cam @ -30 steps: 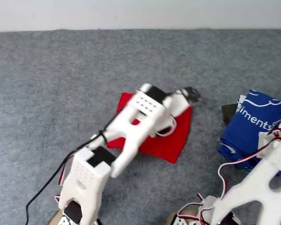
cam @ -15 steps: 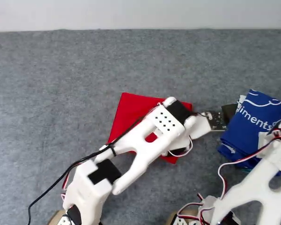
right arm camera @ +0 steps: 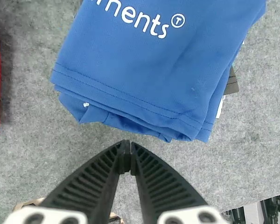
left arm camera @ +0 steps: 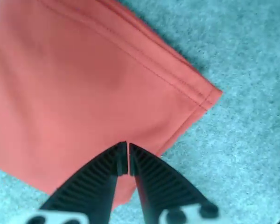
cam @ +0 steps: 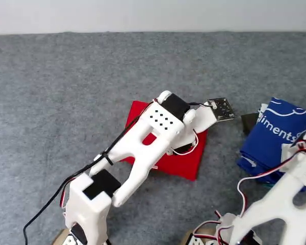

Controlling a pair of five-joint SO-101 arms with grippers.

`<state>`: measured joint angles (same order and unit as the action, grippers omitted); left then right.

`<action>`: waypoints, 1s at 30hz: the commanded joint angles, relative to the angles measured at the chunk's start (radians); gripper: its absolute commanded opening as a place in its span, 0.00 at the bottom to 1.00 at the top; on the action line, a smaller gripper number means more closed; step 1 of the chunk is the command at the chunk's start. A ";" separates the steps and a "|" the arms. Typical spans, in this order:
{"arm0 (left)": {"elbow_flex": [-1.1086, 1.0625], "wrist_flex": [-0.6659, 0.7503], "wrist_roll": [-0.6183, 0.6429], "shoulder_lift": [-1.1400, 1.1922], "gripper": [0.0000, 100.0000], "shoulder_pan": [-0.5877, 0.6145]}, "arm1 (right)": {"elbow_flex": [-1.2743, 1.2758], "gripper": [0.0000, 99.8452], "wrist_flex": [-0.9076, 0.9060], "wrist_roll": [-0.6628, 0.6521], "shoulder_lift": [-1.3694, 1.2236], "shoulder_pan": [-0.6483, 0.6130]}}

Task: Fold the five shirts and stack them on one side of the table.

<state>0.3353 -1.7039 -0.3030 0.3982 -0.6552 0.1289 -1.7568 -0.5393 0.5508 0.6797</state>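
Note:
A folded red shirt [cam: 182, 161] lies flat on the grey table [cam: 66, 87], a little right of the middle. The left arm [cam: 158, 130] stretches over it. In the left wrist view my left gripper [left arm camera: 128, 149] is shut, its tips over the red shirt [left arm camera: 84, 79] near one edge, with no cloth pinched. At the right edge lies a folded blue shirt [cam: 275, 135] with white print, on top of a stack. My right gripper [right arm camera: 130, 146] is shut and empty, just off the near edge of the blue shirt [right arm camera: 158, 70].
A dark garment [cam: 250, 122] sticks out from under the blue shirt. The right arm [cam: 290, 204] stands at the lower right corner. Open grey table stretches to the left and toward the back wall.
The left arm swung right toward the blue stack, then back left and farther over the red shirt. The red shirt and the right arm kept still.

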 commanded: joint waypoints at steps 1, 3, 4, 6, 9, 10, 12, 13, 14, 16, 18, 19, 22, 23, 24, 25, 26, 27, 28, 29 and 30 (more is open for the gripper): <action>0.024 0.012 0.032 -0.044 0.01 0.083 | -0.005 0.01 -0.039 0.057 0.022 -0.047; 0.024 0.011 0.038 -0.081 0.01 0.158 | -0.005 0.01 -0.039 0.121 0.019 -0.110; 0.022 0.009 0.038 -0.100 0.01 0.199 | -0.005 0.01 -0.039 0.152 0.016 -0.150; 0.021 0.005 0.038 -0.138 0.01 0.295 | -0.005 0.01 -0.036 0.218 0.010 -0.248; 0.021 -0.006 0.038 -0.199 0.01 0.442 | -0.005 0.01 -0.035 0.315 -0.050 -0.415; 0.019 -0.006 0.038 -0.219 0.01 0.493 | -0.005 0.01 -0.025 0.347 -0.087 -0.466; 0.018 -0.006 0.038 -0.258 0.01 0.592 | -0.011 0.01 0.005 0.413 -0.165 -0.545; 0.018 -0.006 0.038 -0.276 0.01 0.637 | -0.012 0.01 0.030 0.434 -0.199 -0.579; 0.018 -0.006 0.035 -0.293 0.01 0.677 | -0.012 0.01 0.058 0.454 -0.231 -0.610; 0.018 -0.014 0.034 -0.327 0.01 0.746 | -0.012 0.01 0.114 0.471 -0.288 -0.670; 0.018 -0.020 0.032 -0.356 0.01 0.799 | -0.012 0.01 0.170 0.474 -0.341 -0.714; 0.018 -0.020 0.032 -0.368 0.01 0.821 | -0.012 0.02 0.202 0.474 -0.364 -0.730; 0.018 -0.020 0.032 -0.404 0.01 0.882 | -0.025 0.09 0.302 0.479 -0.438 -0.746; 0.018 -0.020 0.032 -0.410 0.01 0.899 | -0.040 0.11 0.329 0.494 -0.469 -0.746; 0.018 -0.018 0.032 -0.417 0.01 0.913 | -0.063 0.13 0.352 0.519 -0.504 -0.746; 0.018 -0.018 0.032 -0.422 0.01 0.925 | -0.092 0.15 0.367 0.539 -0.544 -0.745; 0.018 -0.018 0.032 -0.425 0.01 0.931 | -0.124 0.15 0.380 0.548 -0.585 -0.746; 0.018 -0.018 0.032 -0.427 0.01 0.936 | -0.161 0.15 0.386 0.546 -0.631 -0.750; 0.018 -0.018 0.032 -0.428 0.01 0.936 | -0.204 0.15 0.386 0.548 -0.682 -0.750; 0.018 -0.018 0.032 -0.428 0.01 0.936 | -0.250 0.15 0.384 0.551 -0.730 -0.750; 0.018 -0.018 0.032 -0.428 0.01 0.936 | -0.296 0.15 0.378 0.551 -0.779 -0.750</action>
<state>0.3353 -1.7162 -0.2723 0.0207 0.2762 -0.0184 -1.3901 -0.0008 -0.1335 -0.0598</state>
